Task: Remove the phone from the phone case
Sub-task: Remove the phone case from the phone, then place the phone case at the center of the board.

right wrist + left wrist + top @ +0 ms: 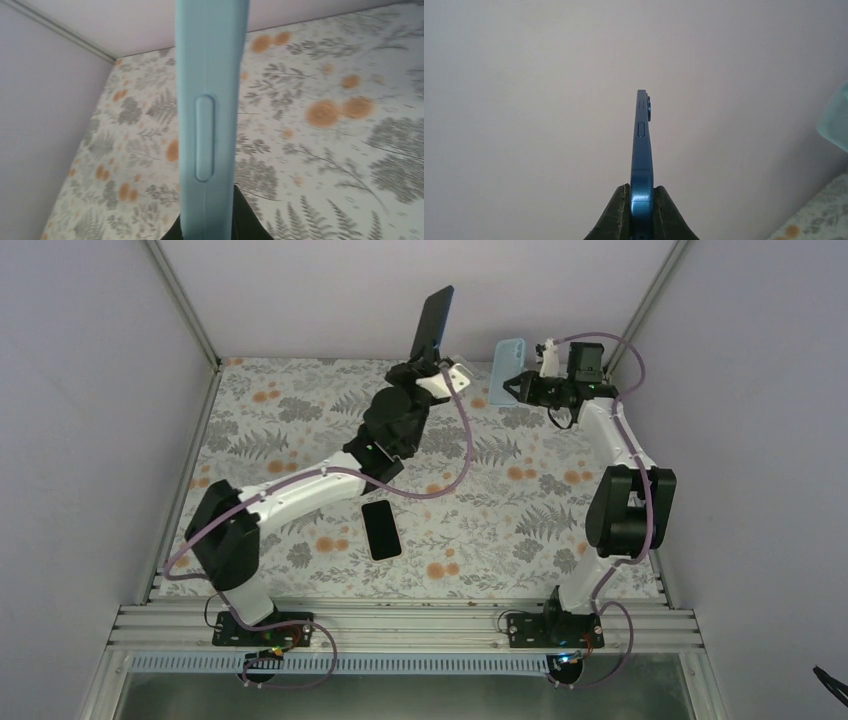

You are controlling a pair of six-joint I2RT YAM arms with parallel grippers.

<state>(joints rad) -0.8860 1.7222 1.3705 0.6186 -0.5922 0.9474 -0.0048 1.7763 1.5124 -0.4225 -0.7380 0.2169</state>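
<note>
My left gripper (432, 362) is shut on a dark blue phone (433, 322) and holds it upright, high above the far middle of the table. In the left wrist view the phone (642, 150) stands edge-on between my two fingers (616, 215). My right gripper (522, 388) is shut on a light blue phone case (508, 370), held upright in the air to the right of the phone, apart from it. In the right wrist view the case (207, 120) fills the middle, edge-on. A corner of the case shows at the right edge of the left wrist view (836, 120).
A second black phone (381, 529) lies flat on the floral tablecloth (500, 520) near the middle front. Grey walls enclose the table on the left, back and right. An aluminium rail (400, 625) runs along the near edge.
</note>
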